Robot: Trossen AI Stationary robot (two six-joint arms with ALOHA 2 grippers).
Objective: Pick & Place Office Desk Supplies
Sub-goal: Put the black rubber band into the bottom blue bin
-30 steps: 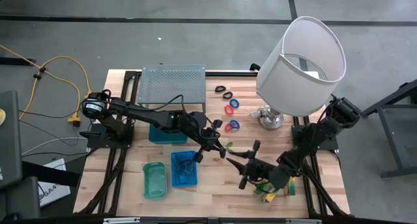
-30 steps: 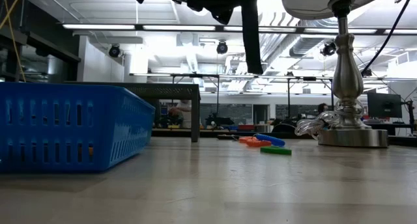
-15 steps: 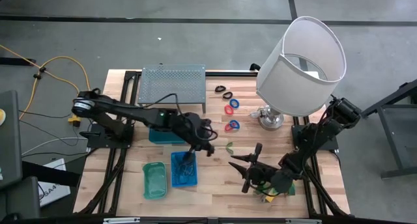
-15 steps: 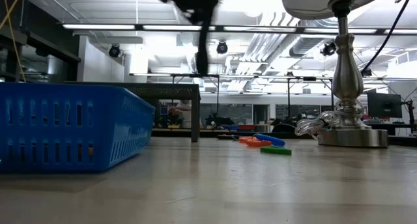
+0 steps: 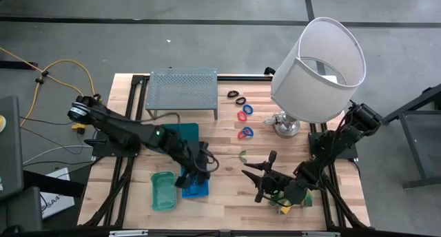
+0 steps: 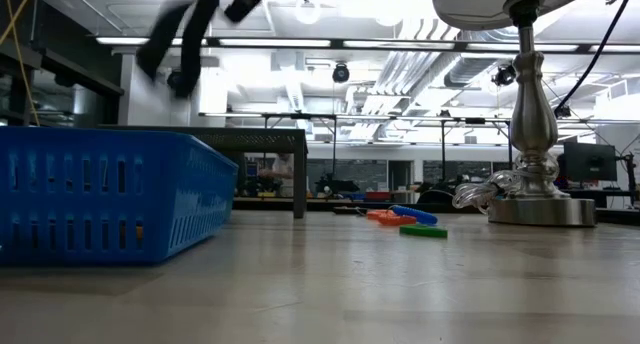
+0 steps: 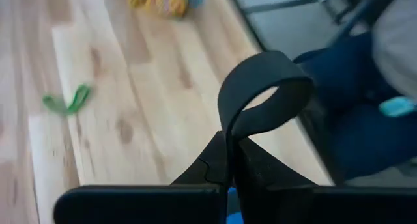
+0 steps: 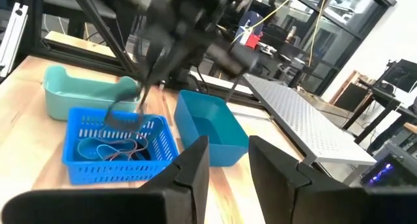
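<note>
While a black loop (image 7: 264, 87) is pinched in the shut left hand (image 5: 187, 176), the blue basket (image 5: 195, 185) lies directly beneath; the right hand (image 5: 260, 185), half open and empty, waits well apart.

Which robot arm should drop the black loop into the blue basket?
The left. Its left gripper is shut on the black loop and hangs right over the blue basket. The right gripper holds nothing and sits farther off, near the yellow-green packets.

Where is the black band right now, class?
In the left wrist view the black band is pinched in the shut left pincer, which the high view shows over the blue slotted basket, beside the green tray.
</note>
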